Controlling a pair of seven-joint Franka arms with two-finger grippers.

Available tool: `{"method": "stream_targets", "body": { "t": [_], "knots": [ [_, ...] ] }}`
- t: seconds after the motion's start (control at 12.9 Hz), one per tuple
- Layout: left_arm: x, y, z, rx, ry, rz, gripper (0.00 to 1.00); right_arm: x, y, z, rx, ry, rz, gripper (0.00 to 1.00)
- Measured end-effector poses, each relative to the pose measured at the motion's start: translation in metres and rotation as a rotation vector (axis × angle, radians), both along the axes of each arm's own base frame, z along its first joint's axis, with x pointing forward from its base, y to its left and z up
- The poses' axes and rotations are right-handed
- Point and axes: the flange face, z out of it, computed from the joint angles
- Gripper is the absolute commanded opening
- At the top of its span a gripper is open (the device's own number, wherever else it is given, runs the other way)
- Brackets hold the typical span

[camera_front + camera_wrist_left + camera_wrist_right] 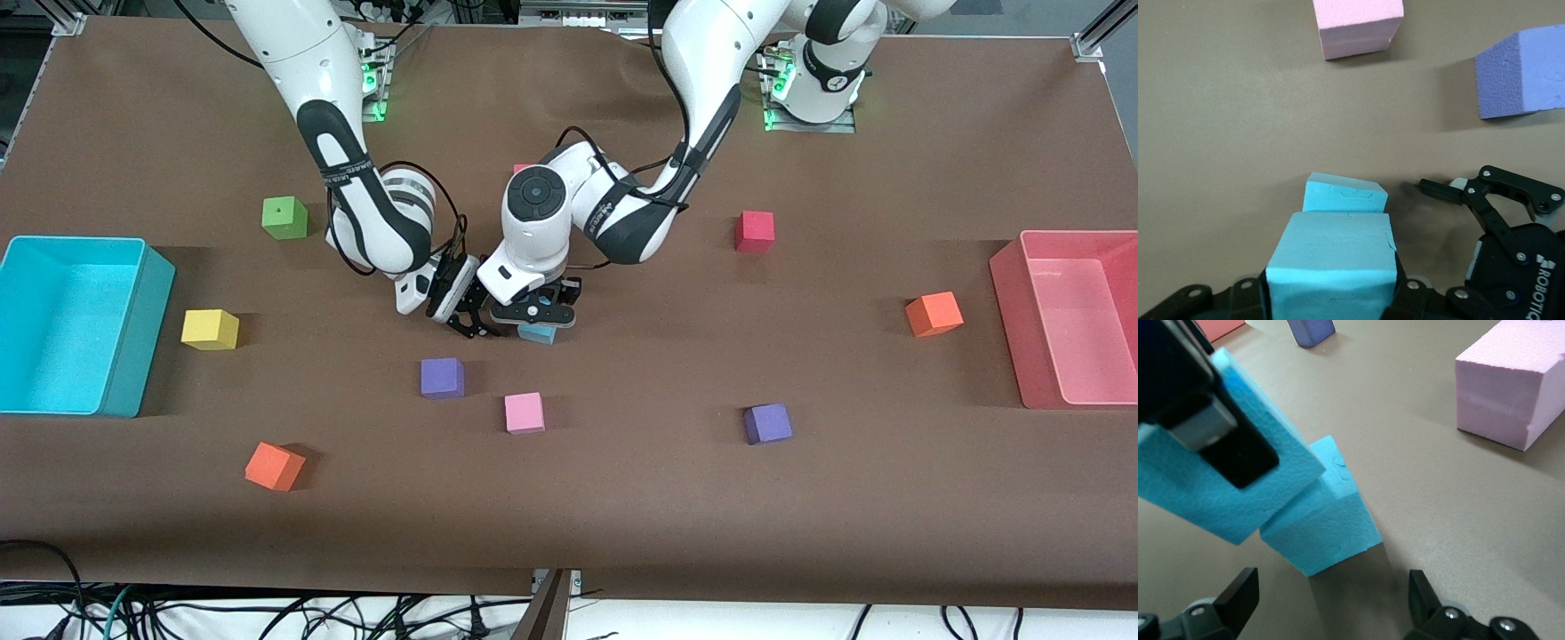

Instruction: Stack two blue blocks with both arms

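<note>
Near the middle of the front view, the left gripper (534, 313) is clamped on one blue block (1332, 268), holding it just above the second blue block (1345, 194), which sits on the brown table (622, 498). It looks slightly offset and possibly touching, so I judge the hold serves to line the cubes up before release. The right gripper (468, 322) hangs just beside them with its jaws apart and empty, apparently waiting clear of the stack. Lower in the frame, a pink cube (524, 412) and a purple cube (442, 377) sit apart from the work.
</note>
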Motion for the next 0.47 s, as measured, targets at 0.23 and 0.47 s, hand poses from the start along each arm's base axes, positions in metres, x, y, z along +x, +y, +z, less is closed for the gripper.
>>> {"method": "stream_targets", "body": {
  "t": [0.23,0.47],
  "knots": [
    [0.0029,0.0014,-0.0090,0.000,-0.008,0.004,0.00,-0.0001,0.0004,0.0000,0.001,-0.001,0.003,1.00],
    [0.0031,0.0009,-0.0090,-0.003,-0.011,0.006,0.95,0.0000,0.0011,0.0002,-0.002,-0.009,0.020,1.00]
  ]
}}
